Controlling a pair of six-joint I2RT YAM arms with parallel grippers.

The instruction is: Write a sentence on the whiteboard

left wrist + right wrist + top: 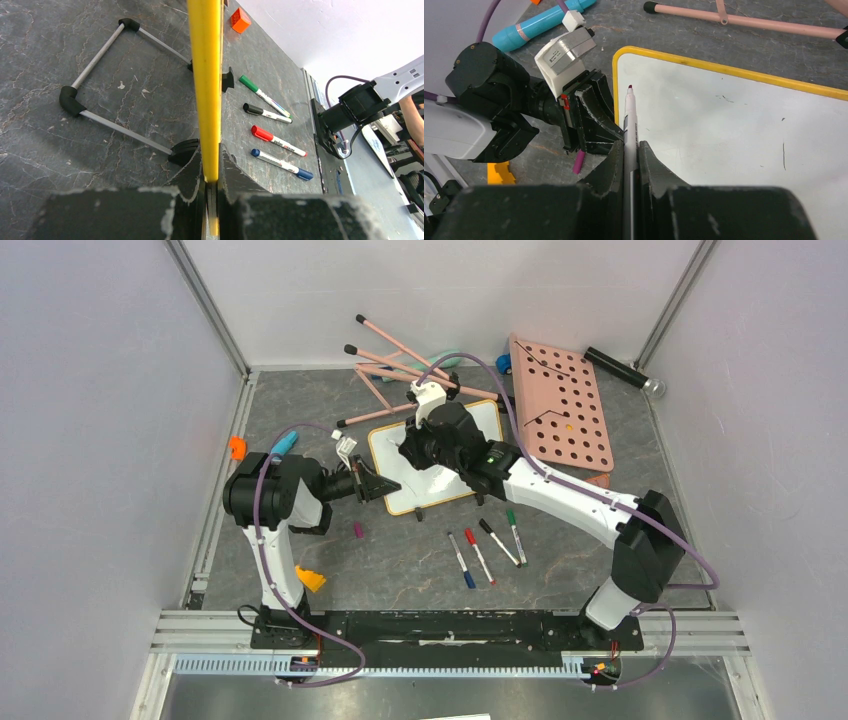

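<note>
The right gripper point(630, 150) has its jaws clamped on a white marker point(630, 117), whose dark red tip points out over the whiteboard point(724, 130) close to its left edge; whether the tip touches the surface cannot be told. The left gripper point(210, 167) is pinched tight on the whiteboard's yellow rim point(205, 75) at that same left edge, just beside the marker tip. The whiteboard lies at the middle of the table under the right wrist, its glossy face bare but for a few faint dark flecks. A small purple cap point(358, 530) lies off the whiteboard's near left corner. Nearer the arm bases than the whiteboard lie four pens in a row — green point(515, 523), black point(497, 540), red point(478, 555) and blue point(461, 560). To the whiteboard's right sits a pink pegboard point(560, 410), and behind it a tangle of pink rods point(400, 360).
</note>
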